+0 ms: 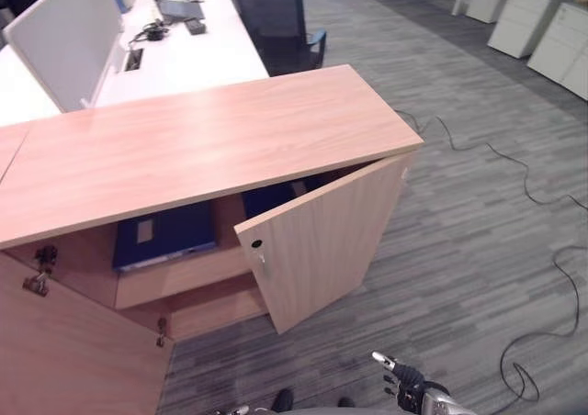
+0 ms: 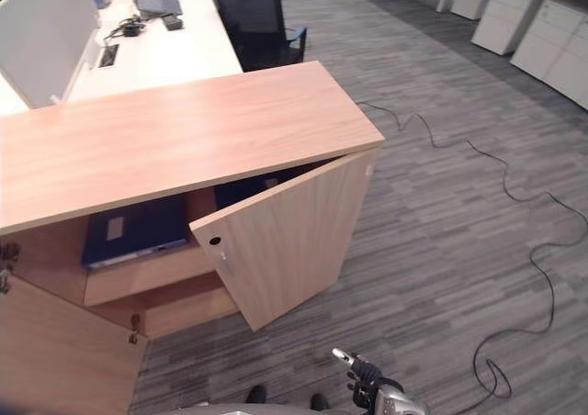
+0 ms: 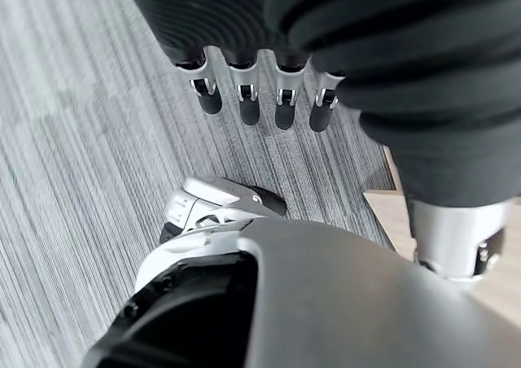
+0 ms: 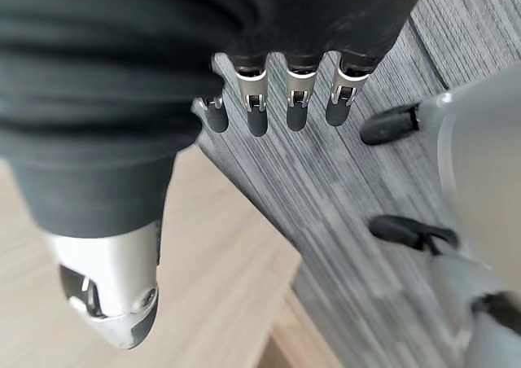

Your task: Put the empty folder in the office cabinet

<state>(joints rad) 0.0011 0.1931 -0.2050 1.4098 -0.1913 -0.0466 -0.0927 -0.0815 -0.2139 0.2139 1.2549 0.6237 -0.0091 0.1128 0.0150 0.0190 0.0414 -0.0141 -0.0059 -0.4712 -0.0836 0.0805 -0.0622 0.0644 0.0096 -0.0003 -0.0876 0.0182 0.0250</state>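
- Left eye view: the office cabinet (image 1: pixel 184 149) stands with its right door (image 1: pixel 317 250) swung partly open and its left door (image 1: pixel 73 351) open at the lower left. A blue folder (image 1: pixel 165 236) lies flat on the upper shelf (image 1: pixel 179 277) inside; a second dark blue item (image 1: pixel 268 197) sits beside it, partly hidden behind the right door. The right robot hand (image 1: pixel 404 383) hangs low, well apart from the cabinet.
- Right eye view: same scene. An office chair (image 2: pixel 253 20) and a white counter (image 2: pixel 156 52) stand behind the cabinet.
- Left wrist view: the left robot hand (image 3: pixel 260 99) is released, fingers straight over the carpet (image 3: pixel 73 181), holding nothing.
- Right wrist view: the right robot hand is likewise released and empty, near a wooden panel (image 4: pixel 220 270).
- Judgement: the folder appears already placed, so the placing step looks done; the next move would call for closing the doors, if required.
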